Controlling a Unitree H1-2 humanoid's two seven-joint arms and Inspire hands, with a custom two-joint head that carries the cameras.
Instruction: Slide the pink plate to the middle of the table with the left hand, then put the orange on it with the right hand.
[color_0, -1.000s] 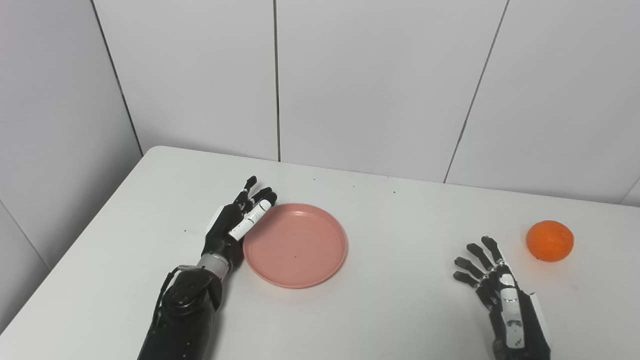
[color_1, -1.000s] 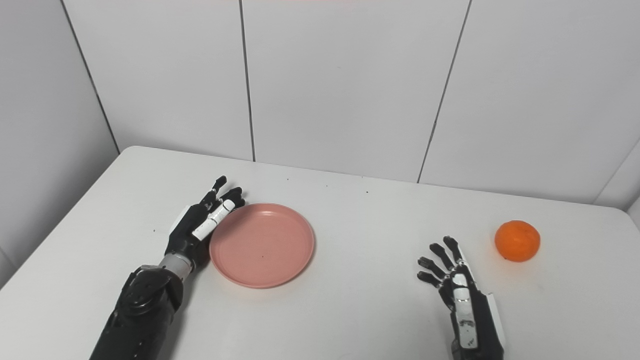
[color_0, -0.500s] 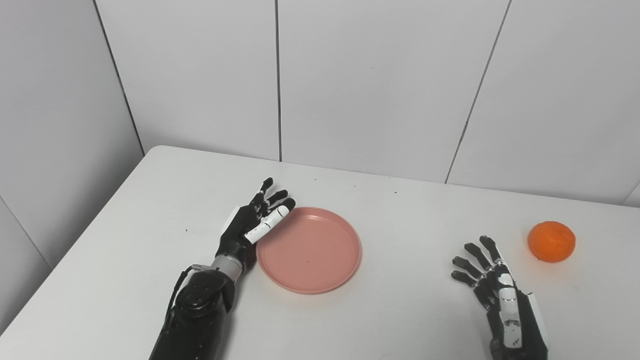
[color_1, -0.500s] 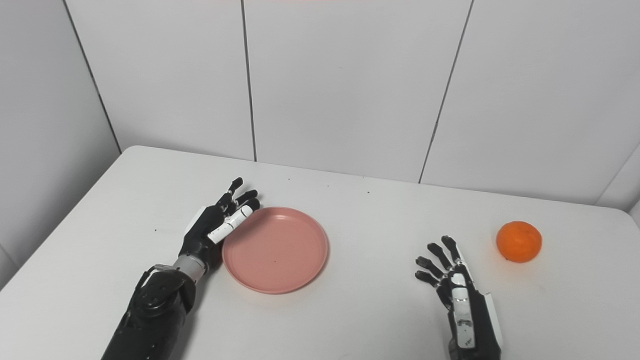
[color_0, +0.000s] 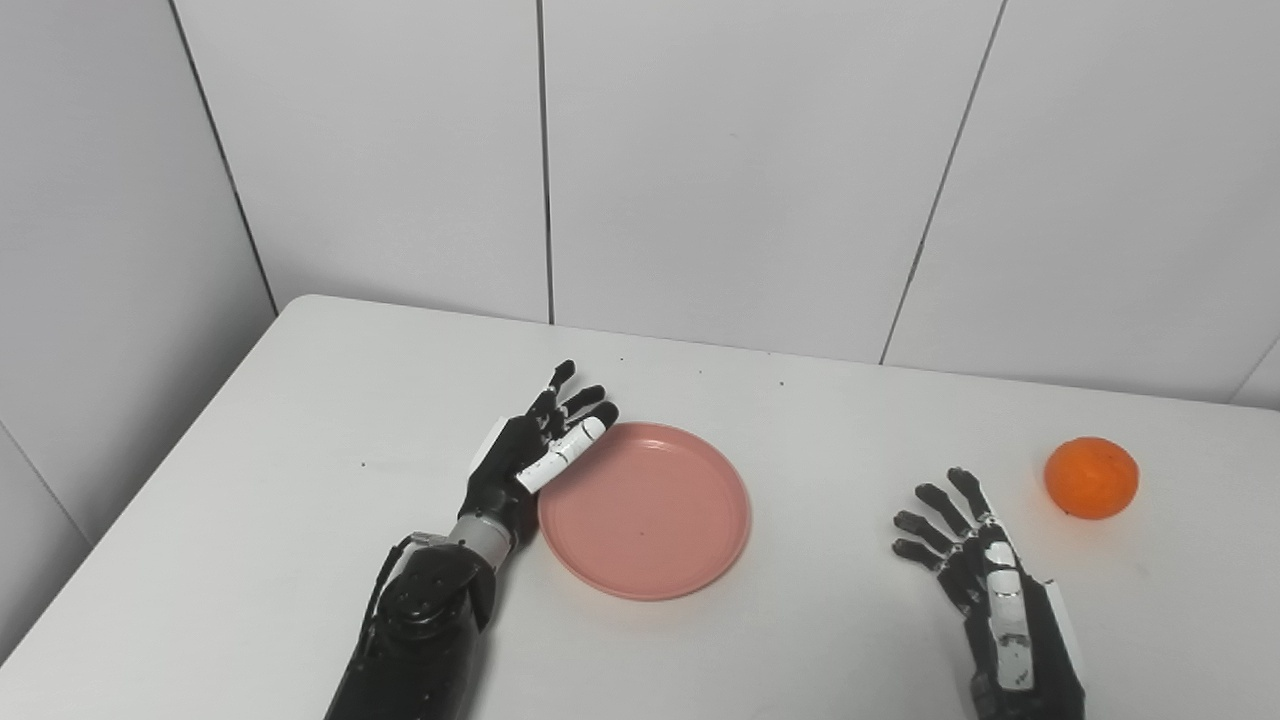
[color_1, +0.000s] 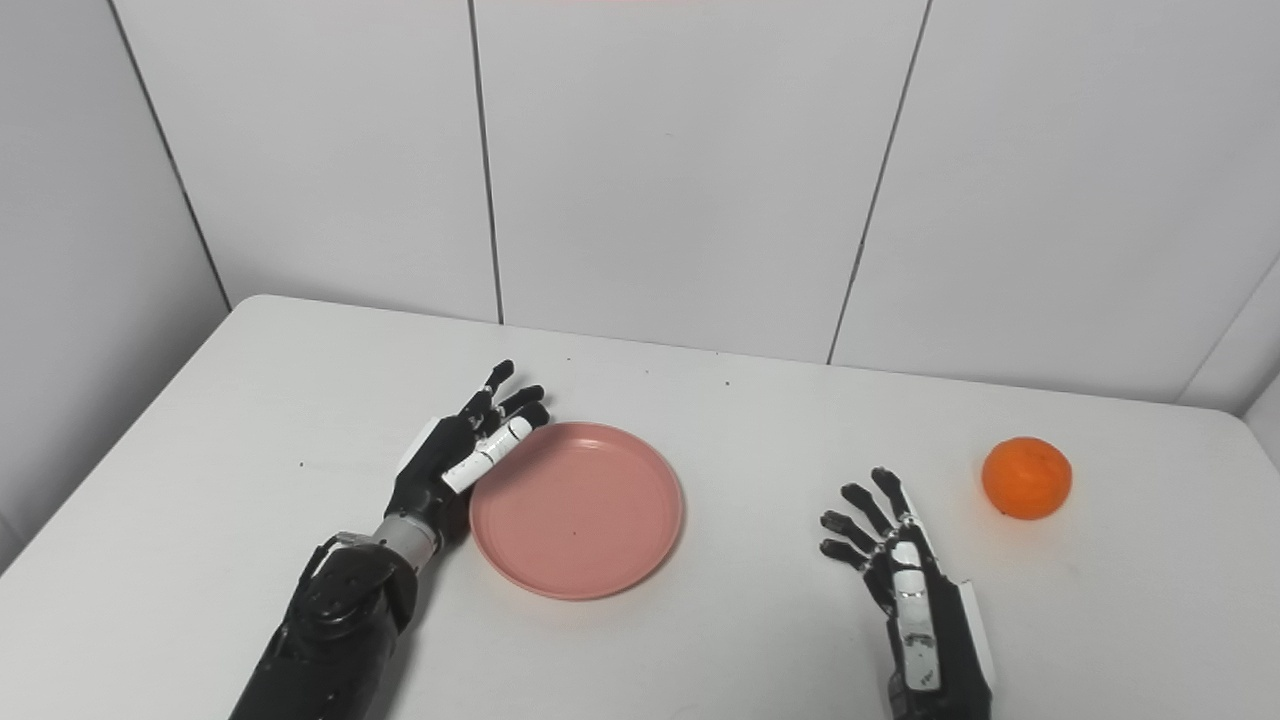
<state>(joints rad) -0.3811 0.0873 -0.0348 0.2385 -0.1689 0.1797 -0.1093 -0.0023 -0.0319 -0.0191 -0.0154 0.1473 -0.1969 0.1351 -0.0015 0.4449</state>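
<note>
A round pink plate (color_0: 645, 510) lies flat on the white table (color_0: 300, 420), a little left of the middle. My left hand (color_0: 530, 455) is open, fingers stretched out, pressed edge-on against the plate's left rim. An orange (color_0: 1091, 477) sits on the table at the far right. My right hand (color_0: 975, 565) rests low at the front right, open with fingers spread, apart from the orange and below-left of it. The plate holds nothing.
Grey wall panels (color_0: 740, 170) rise directly behind the table's far edge. The table's left edge (color_0: 150, 480) runs diagonally toward the front. A few small dark specks dot the tabletop near the back.
My left hand has pushed the pink plate rightward across the table toward the middle. The right hand and the orange have stayed roughly where they were.
</note>
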